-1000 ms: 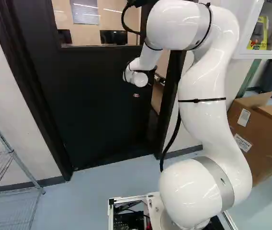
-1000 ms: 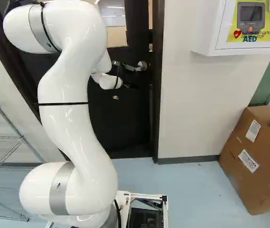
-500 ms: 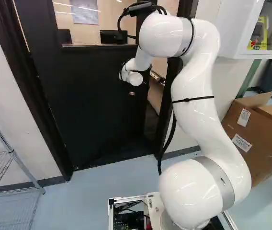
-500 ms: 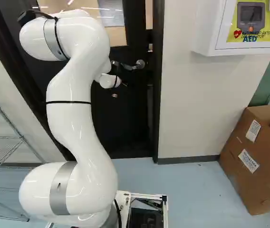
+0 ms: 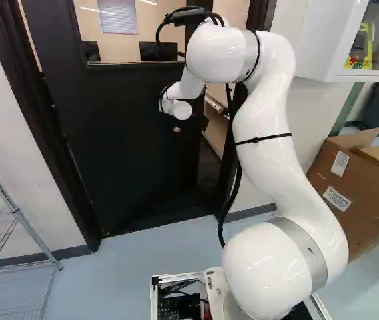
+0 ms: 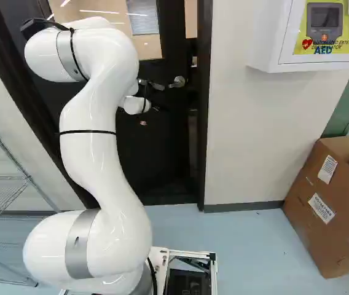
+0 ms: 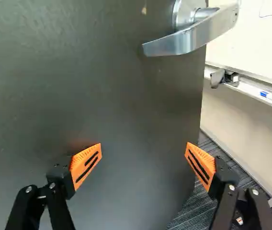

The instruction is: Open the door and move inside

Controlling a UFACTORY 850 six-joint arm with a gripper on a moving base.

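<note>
The fingers (image 7: 215, 187) stand spread wide, their orange pads (image 7: 86, 165) well apart. Ahead of them is the dark face of the door (image 7: 126, 96); one finger is before it, the other by its free edge. Whether either touches the door I can't tell. Above the fingers and apart from them is the metal lever handle (image 7: 188, 40). The door is ajar: past the finger by its edge, a striped floor (image 7: 198, 206) and a pale wall with a rail (image 7: 255, 91) show through the opening. The door's window (image 5: 166, 20) is higher than the fingers. Farther out, in the right base view, a white wall cabinet (image 6: 266, 37) and a cardboard box (image 6: 328, 239) are right of the fingers, the box lower down.
</note>
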